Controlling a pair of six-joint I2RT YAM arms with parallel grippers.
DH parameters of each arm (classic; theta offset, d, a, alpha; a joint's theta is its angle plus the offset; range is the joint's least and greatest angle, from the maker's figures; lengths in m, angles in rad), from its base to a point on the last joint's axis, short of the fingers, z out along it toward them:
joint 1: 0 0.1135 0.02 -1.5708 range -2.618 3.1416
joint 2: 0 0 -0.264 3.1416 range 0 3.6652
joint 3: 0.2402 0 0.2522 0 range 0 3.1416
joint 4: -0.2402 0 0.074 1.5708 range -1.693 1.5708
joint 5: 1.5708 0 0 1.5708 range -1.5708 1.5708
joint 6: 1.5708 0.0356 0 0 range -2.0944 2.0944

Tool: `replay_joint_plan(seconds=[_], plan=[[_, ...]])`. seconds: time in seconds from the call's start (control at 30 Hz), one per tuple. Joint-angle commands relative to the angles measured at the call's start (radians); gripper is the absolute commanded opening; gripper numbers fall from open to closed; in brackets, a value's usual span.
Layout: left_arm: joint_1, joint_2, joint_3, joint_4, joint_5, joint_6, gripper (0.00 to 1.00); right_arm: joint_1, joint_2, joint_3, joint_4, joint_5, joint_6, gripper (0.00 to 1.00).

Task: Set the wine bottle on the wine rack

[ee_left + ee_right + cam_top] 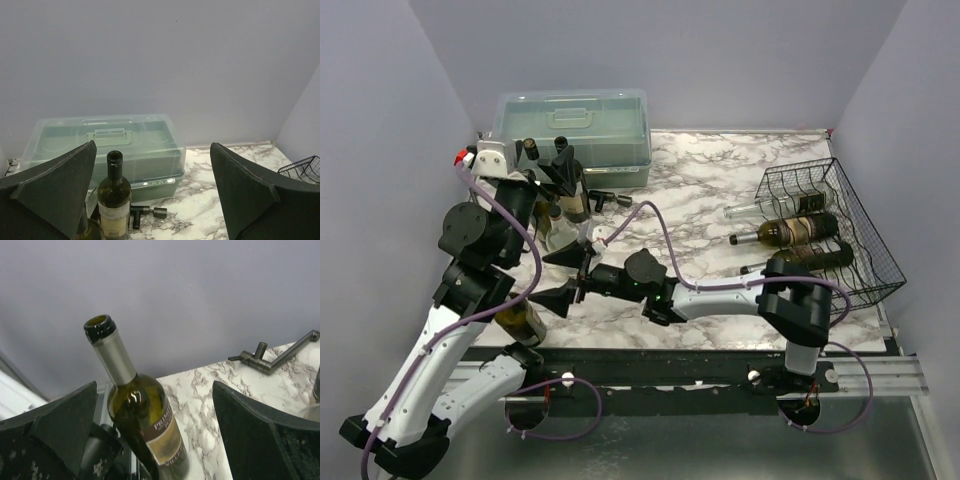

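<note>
The right claw (pixel 154 386) stood spread before the wine bottle (pixel 142 415). Being glass, the bottle would likely handle heavy, rigid, slick and breakable. Its broad labelled body offered a surer hold than the neck.

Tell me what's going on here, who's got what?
Neither arm holds anything yet. The right gripper is open, stretched across toward a silver-necked wine bottle. The left gripper is open too, facing a second bottle, upright before the plastic box. Three bottles already lie in the wine rack.
</note>
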Motion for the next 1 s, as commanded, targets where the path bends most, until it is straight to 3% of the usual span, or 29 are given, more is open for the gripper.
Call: replay_joint_plan(seconds=[0.0, 0.3, 0.57, 0.83, 0.97], plan=[[0.006, -0.047, -0.012, 0.025, 0.019, 0.005, 0.97, 0.048, 0.093, 0.093, 0.092, 0.088, 0.007, 1.00], [0.006, -0.092, -0.061, 0.062, -0.023, 0.043, 0.97, 0.090, 0.208, 0.222, 0.045, 0.103, -0.007, 1.00], [0.006, -0.116, -0.076, 0.075, -0.030, 0.043, 0.97, 0.117, 0.288, 0.358, -0.107, 0.234, -0.091, 0.99], [0.005, -0.133, -0.089, 0.087, -0.039, 0.042, 0.97, 0.121, 0.389, 0.506, -0.251, 0.276, -0.127, 0.86], [0.006, -0.136, -0.092, 0.089, -0.042, 0.070, 0.97, 0.123, 0.407, 0.528, -0.263, 0.286, -0.135, 0.84]])
